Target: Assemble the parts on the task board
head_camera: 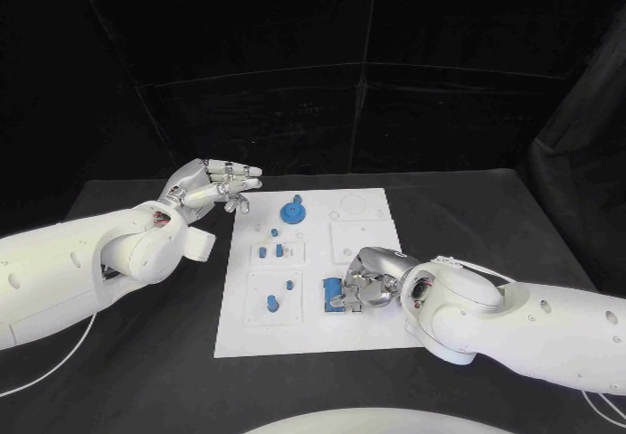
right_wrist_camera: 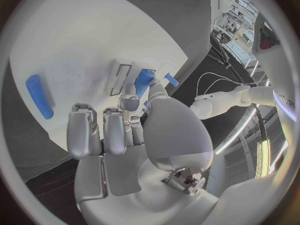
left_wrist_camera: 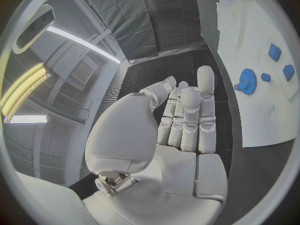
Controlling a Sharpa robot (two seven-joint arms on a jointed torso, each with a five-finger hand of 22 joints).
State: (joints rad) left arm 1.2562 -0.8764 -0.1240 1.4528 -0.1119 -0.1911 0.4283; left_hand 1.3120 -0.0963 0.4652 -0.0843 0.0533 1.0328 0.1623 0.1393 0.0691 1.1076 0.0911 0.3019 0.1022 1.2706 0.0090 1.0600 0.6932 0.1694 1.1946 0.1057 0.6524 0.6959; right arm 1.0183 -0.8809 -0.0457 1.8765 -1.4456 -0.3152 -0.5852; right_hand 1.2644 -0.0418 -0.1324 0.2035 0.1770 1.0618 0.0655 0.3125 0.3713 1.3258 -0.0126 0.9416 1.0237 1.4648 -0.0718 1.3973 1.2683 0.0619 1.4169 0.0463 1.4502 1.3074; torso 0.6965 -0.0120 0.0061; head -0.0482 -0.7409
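Parts sit scattered over the task board (head_camera: 372, 330), the white plate in the middle of the black surface (head_camera: 522, 226). My right hand (head_camera: 365, 282) is raised above the near right portion of the board, fingers curled over a small blue part (head_camera: 334, 291) by a rectangular recess. From the right wrist view a blue piece (right_wrist_camera: 143, 81) shows just past the fingertips (right_wrist_camera: 129, 103), next to a dark-outlined slot (right_wrist_camera: 120, 78). I judge the thumb and a finger are pinching it to seat it there, but the contact itself is hidden by the hand, so I cannot tell for sure that it is gripped.

My left hand (head_camera: 213, 187) hovers above the surface just off the board's far left corner, fingers straight and close together, holding nothing. I read that as parked out of the way, leaving the board free for the right arm.

Other pieces: a blue gear (head_camera: 295, 212) near the far edge of the board, two short blue pegs (head_camera: 270, 250) in the middle left panel, and two more blue pegs (head_camera: 271, 303) in the near left panel. A long blue bar (right_wrist_camera: 39, 96) lies loose on the board, close by my right hand. Nothing stands between the hand and the recess; the main obstruction is my own fingers blocking the line of sight onto the slot.
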